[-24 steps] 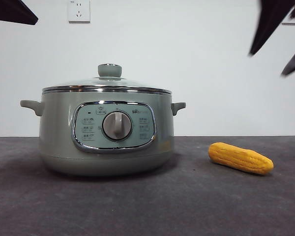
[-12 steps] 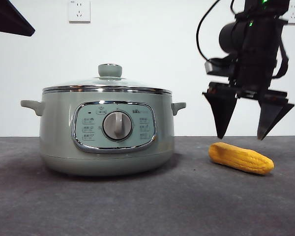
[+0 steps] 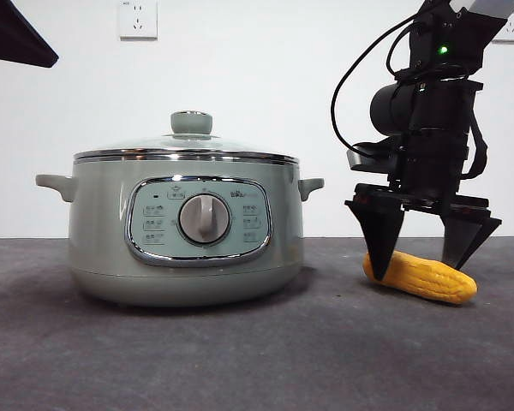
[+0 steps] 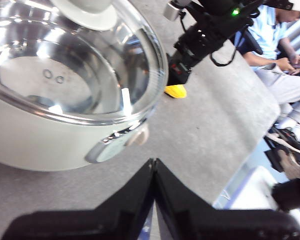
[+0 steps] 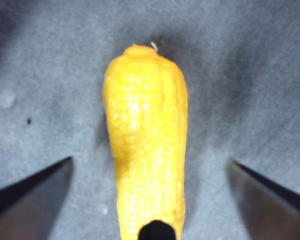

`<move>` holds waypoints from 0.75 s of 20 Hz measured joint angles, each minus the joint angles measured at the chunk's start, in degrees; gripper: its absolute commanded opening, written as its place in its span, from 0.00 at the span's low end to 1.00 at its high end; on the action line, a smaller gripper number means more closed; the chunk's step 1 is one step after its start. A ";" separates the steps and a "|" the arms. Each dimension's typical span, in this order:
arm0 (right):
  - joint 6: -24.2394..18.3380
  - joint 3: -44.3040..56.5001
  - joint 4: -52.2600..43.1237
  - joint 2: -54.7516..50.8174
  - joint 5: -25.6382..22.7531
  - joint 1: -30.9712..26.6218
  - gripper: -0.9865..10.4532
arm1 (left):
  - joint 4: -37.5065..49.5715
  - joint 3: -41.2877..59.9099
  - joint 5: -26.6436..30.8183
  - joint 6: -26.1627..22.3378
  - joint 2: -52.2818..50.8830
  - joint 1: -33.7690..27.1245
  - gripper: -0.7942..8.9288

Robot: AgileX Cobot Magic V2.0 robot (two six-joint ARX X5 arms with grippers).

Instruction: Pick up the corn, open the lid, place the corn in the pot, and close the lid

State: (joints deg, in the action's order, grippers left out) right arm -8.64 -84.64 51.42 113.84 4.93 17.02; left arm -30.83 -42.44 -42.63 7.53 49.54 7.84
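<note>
Yellow-orange and ridged, the corn cob [image 3: 421, 276] lies on its side on the dark grey table [image 3: 325, 360], well to one side of the pot and apart from it. The right pincer [image 3: 425, 259] is down over the cob with its two black jaws spread wide, one tip in front of the cob's end nearer the pot and the other behind it, towards its far end. In the right wrist view the corn cob [image 5: 147, 145] runs lengthwise between the two jaws, with grey table showing on either side of it, so the jaws do not touch it and hold nothing.

The sage-green electric pot [image 3: 185, 231] stands on the table, its chrome-framed control panel and silver dial [image 3: 204, 218] facing the front camera and a small handle on each side. The glass lid [image 3: 186, 147] sits on the pot's rim, its green knob [image 3: 191, 122] upright on top.

The left pincer [image 4: 154, 165] hangs near the pot, above its side, its jaws pressed together and empty. From that wrist view the lid [image 4: 80, 55] and the pot [image 4: 45, 142] fill the near field, and beyond them the right pincer [image 4: 176, 75] stands over a yellow end of the corn cob [image 4: 175, 91].

A white wall socket [image 3: 137, 19] is on the wall behind the pot.
</note>
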 measured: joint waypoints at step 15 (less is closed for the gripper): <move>1.51 0.00 9.86 -13.03 -0.09 0.00 0.08 | -15.04 -22.69 10.86 -6.12 18.62 4.83 0.08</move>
State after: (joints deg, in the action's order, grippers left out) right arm -7.14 -84.64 61.28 100.82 4.84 17.02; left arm -45.87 -65.12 -31.77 1.41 68.16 12.67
